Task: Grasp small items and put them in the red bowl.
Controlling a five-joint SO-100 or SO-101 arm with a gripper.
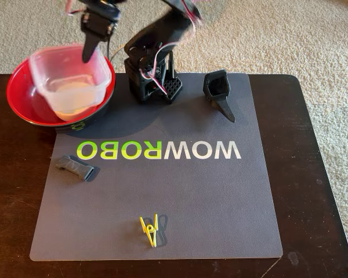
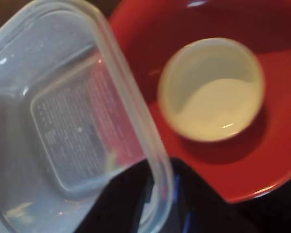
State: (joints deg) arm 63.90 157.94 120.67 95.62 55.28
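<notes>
Only wrist view: white bowl (image 2: 211, 90) unobscured.

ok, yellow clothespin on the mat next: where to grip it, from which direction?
Probably from straight above, jaws closing across the two legs near the middle. In the fixed view the yellow clothespin lies flat on the grey mat, long axis roughly up-down in the picture, nothing close beside it, so the narrow width fits between the fingers. The gripper is occupied now, holding the clear tub over the red bowl.

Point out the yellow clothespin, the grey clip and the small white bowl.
yellow clothespin (image 1: 149, 230), fixed view, its middle.
small dark grey clip (image 1: 75, 167), fixed view, its body.
small white round bowl (image 2: 218, 111), wrist view, inside bottom.
</notes>
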